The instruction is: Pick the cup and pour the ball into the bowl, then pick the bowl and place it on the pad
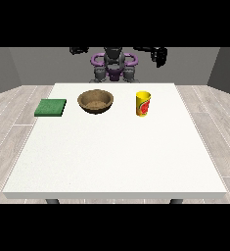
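A yellow cup point(143, 103) with a red mark stands upright on the white table point(116, 157), right of centre near the far edge. Its inside is hidden, so no ball shows. A brown bowl point(95, 101) sits left of the cup, a short gap between them. A flat green pad point(51, 107) lies at the table's left edge. The hand at the view's right point(159, 55) hangs raised behind the table, above and beyond the cup. The hand at the view's left point(79, 50) is also raised, beyond the bowl. Neither hand touches anything.
The robot's torso point(114, 66) stands behind the table's far edge. The wide near half of the table carries nothing. Wooden floor surrounds the table.
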Tool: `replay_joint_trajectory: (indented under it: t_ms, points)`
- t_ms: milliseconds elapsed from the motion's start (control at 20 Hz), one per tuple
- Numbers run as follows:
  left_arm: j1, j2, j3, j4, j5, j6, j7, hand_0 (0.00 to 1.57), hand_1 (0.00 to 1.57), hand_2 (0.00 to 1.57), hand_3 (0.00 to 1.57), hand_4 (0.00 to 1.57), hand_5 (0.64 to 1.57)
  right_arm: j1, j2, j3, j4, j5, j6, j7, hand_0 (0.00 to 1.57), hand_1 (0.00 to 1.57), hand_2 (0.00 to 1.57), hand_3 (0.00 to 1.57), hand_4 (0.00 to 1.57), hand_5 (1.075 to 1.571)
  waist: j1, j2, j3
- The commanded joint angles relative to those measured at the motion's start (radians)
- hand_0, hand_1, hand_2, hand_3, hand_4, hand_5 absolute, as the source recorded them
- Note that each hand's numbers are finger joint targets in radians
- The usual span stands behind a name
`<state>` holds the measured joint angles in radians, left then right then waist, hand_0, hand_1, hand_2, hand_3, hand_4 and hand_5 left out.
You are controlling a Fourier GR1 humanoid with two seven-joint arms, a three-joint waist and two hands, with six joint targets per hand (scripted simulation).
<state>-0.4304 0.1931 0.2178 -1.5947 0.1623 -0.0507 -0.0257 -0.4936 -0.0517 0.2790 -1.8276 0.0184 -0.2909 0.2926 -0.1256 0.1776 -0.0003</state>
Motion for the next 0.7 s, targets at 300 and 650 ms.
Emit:
replay_joint_trajectory:
  t_ms: [300,650]
  points:
    - [0.059,-0.017,0.043,0.342,-0.058,-0.035,-0.37,0.0,0.0,0.0,0.0,0.0,1.399,0.06,-0.054,-0.094,-0.092,-0.065,0.094,-0.037,0.0,0.0,0.0,0.0,0.0,1.567,-0.034,0.061,0.0]
    - [0.07,0.019,0.064,0.572,-0.075,-0.083,-0.512,0.0,0.0,0.0,0.0,0.0,1.425,0.119,-0.081,-0.145,-0.155,-0.105,0.141,0.03,0.0,0.0,0.0,0.0,0.0,1.568,-0.038,0.0,0.0]
